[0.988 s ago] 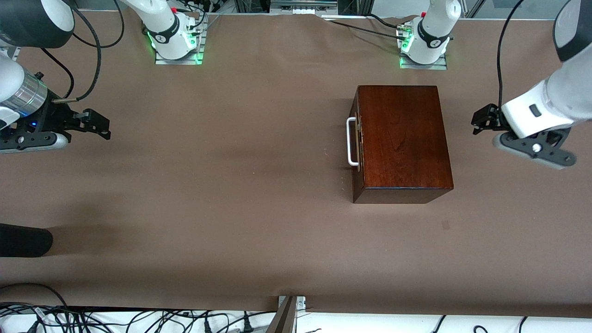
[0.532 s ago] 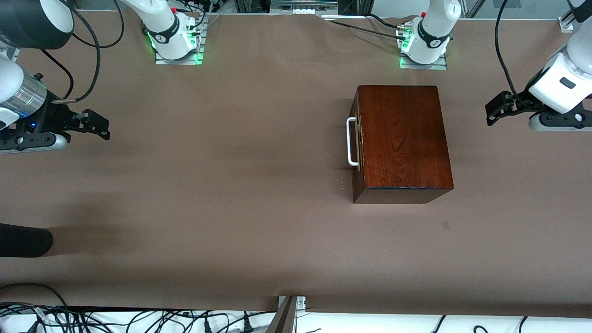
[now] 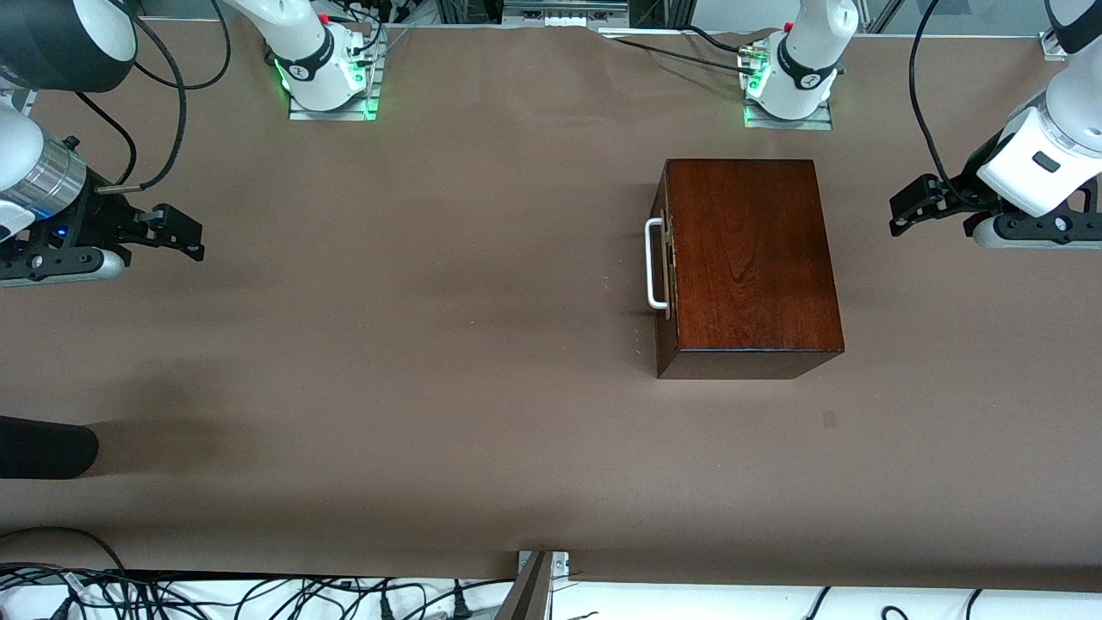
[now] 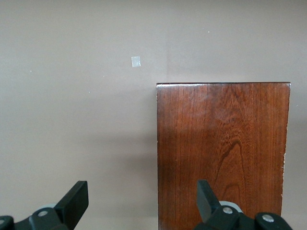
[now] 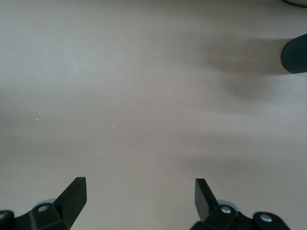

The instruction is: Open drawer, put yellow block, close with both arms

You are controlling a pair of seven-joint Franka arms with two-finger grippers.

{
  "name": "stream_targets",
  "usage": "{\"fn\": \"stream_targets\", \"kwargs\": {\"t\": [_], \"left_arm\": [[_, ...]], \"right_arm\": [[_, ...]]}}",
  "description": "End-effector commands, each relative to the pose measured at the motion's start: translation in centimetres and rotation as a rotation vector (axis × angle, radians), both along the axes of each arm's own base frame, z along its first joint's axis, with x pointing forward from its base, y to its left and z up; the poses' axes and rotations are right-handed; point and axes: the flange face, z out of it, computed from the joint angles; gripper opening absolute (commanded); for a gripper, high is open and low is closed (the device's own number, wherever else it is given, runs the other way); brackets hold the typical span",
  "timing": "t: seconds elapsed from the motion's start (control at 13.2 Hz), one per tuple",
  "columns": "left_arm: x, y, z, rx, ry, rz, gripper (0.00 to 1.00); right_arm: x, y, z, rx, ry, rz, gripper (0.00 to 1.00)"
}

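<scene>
The glossy mahogany box (image 3: 749,258) stands on the table toward the left arm's end. Its drawer (image 3: 664,284) is shut, the white bar handle (image 3: 654,263) facing the right arm's end. My left gripper (image 3: 904,211) hangs open over the bare table beside the box's back end; the left wrist view shows its gripper (image 4: 141,191) empty, with the box top (image 4: 223,153) below one finger. My right gripper (image 3: 176,232) waits open and empty over the table at the right arm's end, and the right wrist view shows that gripper (image 5: 140,189) over bare cloth. The yellow block is out of view.
Brown cloth covers the table (image 3: 430,344). A black rounded object (image 3: 43,448) pokes in at the right arm's end, nearer the front camera, and the same black object (image 5: 297,52) appears in the right wrist view. A small pale patch (image 3: 829,419) lies on the cloth nearer the camera than the box.
The left arm has swung its wrist up and away from the front camera, and the gripper has shifted slightly beside the box. The right arm and the box have not moved.
</scene>
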Motion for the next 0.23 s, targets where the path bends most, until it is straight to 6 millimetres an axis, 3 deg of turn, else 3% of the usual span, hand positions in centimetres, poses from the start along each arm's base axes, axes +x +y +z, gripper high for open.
{"fn": "stream_targets", "kwargs": {"t": [0.0, 0.15], "left_arm": [[0.28, -0.01, 0.38, -0.007, -0.012, 0.009, 1.0], [0.34, -0.01, 0.57, -0.007, -0.015, 0.013, 1.0]], "right_arm": [[0.15, -0.33, 0.39, -0.01, -0.003, -0.002, 1.0], [0.18, -0.24, 0.3, -0.01, -0.001, 0.0, 1.0]]}}
